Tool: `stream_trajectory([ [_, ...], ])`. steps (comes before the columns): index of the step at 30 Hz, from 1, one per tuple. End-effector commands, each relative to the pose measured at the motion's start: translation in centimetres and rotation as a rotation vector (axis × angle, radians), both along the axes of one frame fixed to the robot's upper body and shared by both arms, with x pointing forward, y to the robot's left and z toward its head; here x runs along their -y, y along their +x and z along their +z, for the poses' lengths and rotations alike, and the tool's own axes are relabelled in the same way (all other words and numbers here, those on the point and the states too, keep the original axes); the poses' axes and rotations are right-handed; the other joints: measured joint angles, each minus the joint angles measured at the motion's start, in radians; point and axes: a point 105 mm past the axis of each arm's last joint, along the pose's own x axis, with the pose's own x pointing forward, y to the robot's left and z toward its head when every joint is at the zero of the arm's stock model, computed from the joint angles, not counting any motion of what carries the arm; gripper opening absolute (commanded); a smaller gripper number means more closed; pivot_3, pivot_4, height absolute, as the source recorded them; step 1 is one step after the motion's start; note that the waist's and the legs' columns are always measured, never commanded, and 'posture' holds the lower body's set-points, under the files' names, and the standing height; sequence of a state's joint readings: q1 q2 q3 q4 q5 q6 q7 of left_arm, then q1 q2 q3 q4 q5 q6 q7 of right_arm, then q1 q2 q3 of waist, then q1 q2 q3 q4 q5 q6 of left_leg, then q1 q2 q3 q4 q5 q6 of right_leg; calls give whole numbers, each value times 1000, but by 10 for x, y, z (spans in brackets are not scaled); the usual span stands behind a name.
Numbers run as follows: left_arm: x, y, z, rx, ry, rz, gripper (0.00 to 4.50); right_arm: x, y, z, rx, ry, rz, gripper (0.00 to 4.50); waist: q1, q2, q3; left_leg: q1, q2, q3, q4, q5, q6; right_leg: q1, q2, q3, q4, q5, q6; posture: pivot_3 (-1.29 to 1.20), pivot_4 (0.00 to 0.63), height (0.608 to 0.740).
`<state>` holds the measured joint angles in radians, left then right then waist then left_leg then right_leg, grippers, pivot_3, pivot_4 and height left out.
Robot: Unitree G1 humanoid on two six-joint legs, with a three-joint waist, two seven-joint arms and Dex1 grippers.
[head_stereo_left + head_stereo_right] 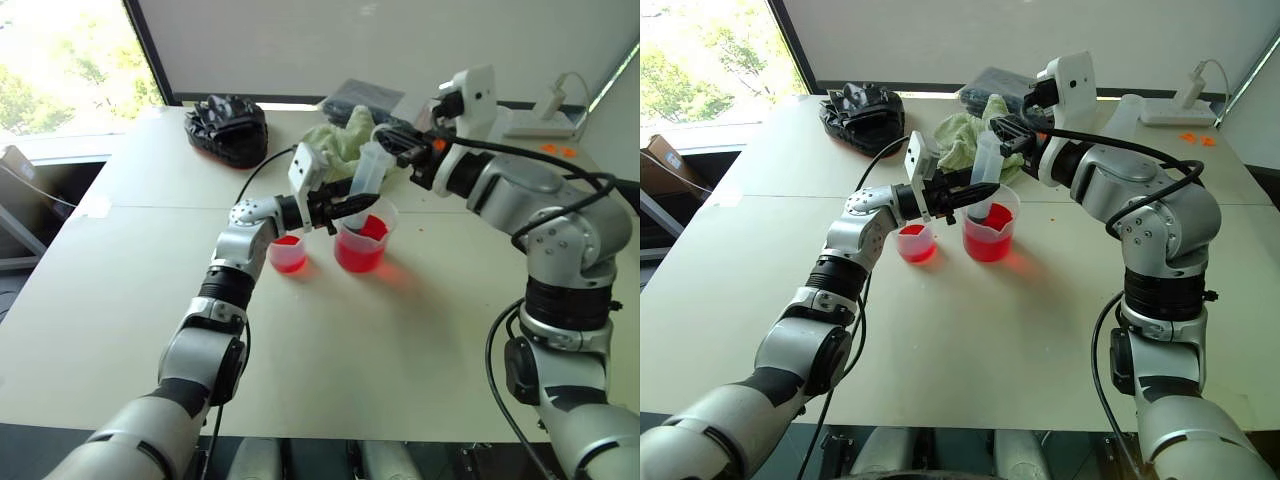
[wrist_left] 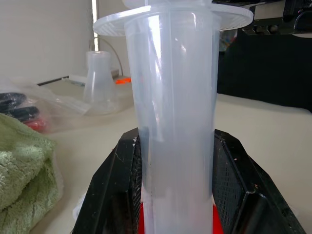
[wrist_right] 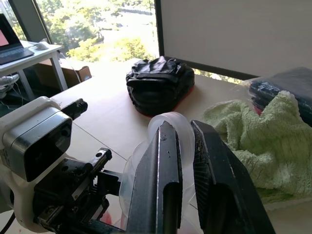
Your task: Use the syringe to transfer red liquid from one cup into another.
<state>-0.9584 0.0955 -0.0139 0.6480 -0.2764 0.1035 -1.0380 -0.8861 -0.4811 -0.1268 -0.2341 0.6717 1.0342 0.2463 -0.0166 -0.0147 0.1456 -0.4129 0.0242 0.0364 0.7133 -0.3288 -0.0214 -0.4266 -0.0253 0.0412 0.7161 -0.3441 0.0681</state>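
1. Syringe [image 1: 366, 172] stands tilted in the larger beaker [image 1: 362, 243], mid-surface; I can't see its tip.
2. Left pincer [image 1: 352, 207] clamps my clear ribbed barrel.
3. Right pincer [image 1: 396, 142] grips the plunger top.
4. Smaller cup [image 1: 288, 254] just beside, red liquid [image 1: 289, 262] inside.

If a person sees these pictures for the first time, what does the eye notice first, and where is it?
First, the syringe, standing tilted in the larger cup of red liquid at the table's middle. The left claw is shut on its barrel and the right claw is shut on its plunger end. Next, the smaller cup, also holding red, beside the larger one on the robot's left, and a green towel behind them.
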Motion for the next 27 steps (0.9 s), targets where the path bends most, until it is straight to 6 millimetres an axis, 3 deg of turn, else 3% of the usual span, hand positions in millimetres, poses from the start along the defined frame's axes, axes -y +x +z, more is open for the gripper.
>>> stream_trajectory([
  [1,11,-15,8,48,-19,-87,1362,27,-1,43,157,47,-121,66,0,0,0,0,0,0,0,0,0,0,0,0,0,0,0,0,150,740],
  [27,13,-25,6,57,-49,-126,1362,44,2,66,211,94,-180,66,0,0,0,0,0,0,0,0,0,0,0,0,0,0,0,0,150,740],
])
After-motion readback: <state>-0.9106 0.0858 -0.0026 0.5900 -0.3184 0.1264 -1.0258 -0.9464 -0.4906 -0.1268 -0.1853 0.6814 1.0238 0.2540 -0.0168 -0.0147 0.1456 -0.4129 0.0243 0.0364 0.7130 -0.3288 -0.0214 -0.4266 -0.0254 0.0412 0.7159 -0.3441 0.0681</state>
